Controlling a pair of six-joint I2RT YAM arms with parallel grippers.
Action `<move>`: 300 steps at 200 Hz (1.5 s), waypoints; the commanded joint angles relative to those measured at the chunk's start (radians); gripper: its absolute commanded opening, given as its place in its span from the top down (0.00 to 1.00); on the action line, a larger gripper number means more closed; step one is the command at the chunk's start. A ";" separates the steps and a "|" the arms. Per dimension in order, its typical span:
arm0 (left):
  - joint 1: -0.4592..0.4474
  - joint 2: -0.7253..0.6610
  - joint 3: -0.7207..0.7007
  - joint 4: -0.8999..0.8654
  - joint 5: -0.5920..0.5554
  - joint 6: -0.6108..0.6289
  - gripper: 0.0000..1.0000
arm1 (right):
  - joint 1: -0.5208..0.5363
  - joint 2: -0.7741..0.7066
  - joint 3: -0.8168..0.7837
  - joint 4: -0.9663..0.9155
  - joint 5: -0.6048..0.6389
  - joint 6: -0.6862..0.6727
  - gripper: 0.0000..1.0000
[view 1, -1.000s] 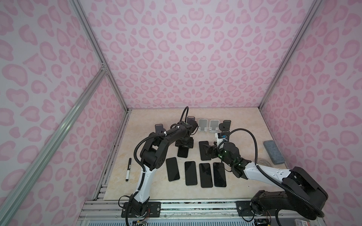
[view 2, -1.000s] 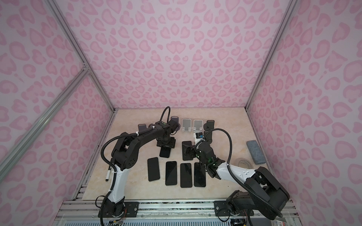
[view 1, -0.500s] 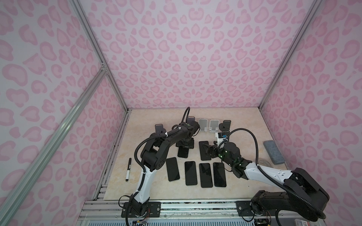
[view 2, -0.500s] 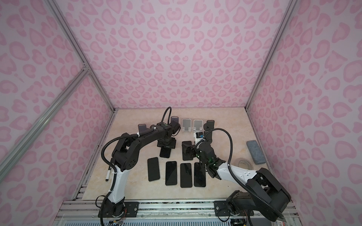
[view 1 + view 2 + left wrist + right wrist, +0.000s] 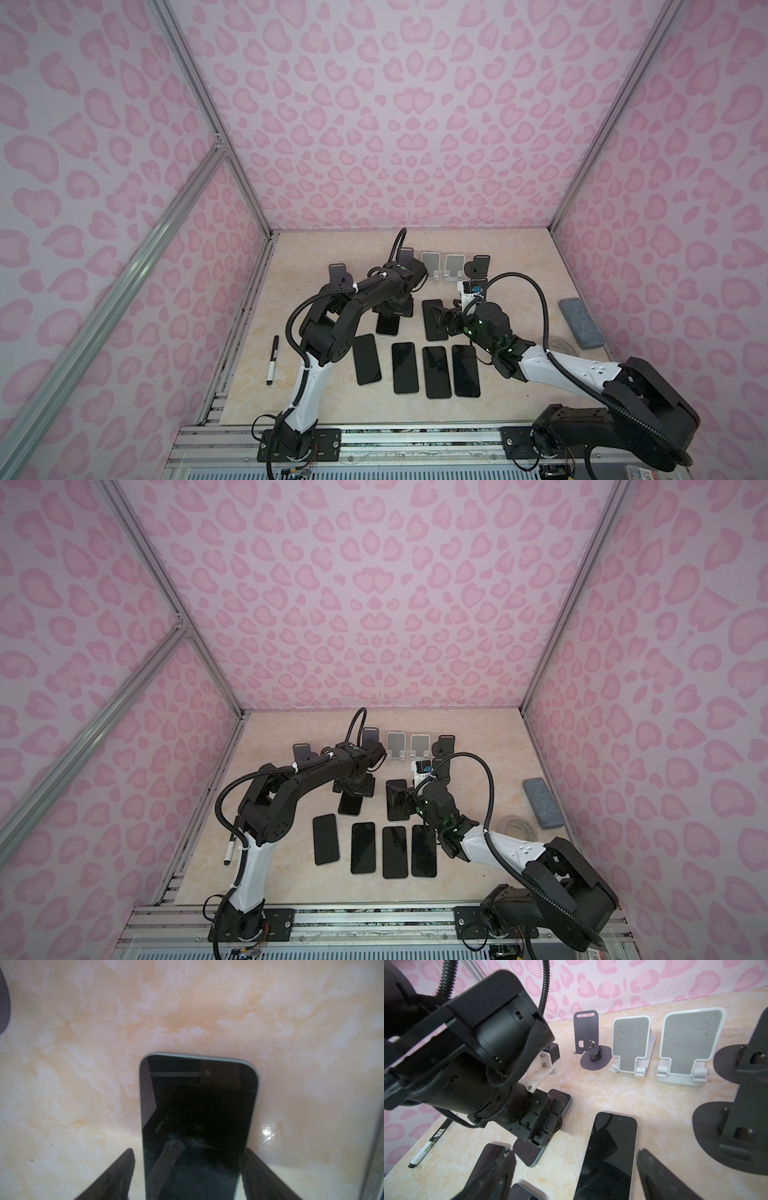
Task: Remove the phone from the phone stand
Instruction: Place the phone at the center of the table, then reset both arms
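As left arm (image 5: pixel 361 295) bends low, fingers (image 5: pixel 116 1178) flank flat phone (image 5: pixel 197 1115)

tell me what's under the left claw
A dark phone lies flat on the marble tabletop, between the fingers of the left claw. In both top views the claw covers the phone's far end; whether anything lies beneath the phone cannot be seen.
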 commanded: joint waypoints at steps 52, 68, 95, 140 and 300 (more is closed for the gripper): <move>-0.001 -0.243 0.049 0.062 0.137 0.150 0.12 | -0.001 -0.047 -0.019 0.002 0.052 -0.017 0.07; -0.001 -0.331 0.058 0.096 0.150 0.203 0.11 | -0.001 -0.060 -0.028 0.006 0.076 -0.029 0.07; -0.001 -0.555 -0.051 0.215 0.119 0.263 0.03 | -0.001 -0.104 -0.055 0.037 0.129 -0.041 0.06; -0.001 -1.015 -0.463 0.438 -0.197 0.177 0.03 | 0.026 -0.159 0.097 -0.145 0.304 -0.138 0.01; 0.371 -1.448 -1.146 1.025 -0.007 0.445 0.03 | -0.257 -0.388 0.088 -0.243 0.426 -0.192 0.01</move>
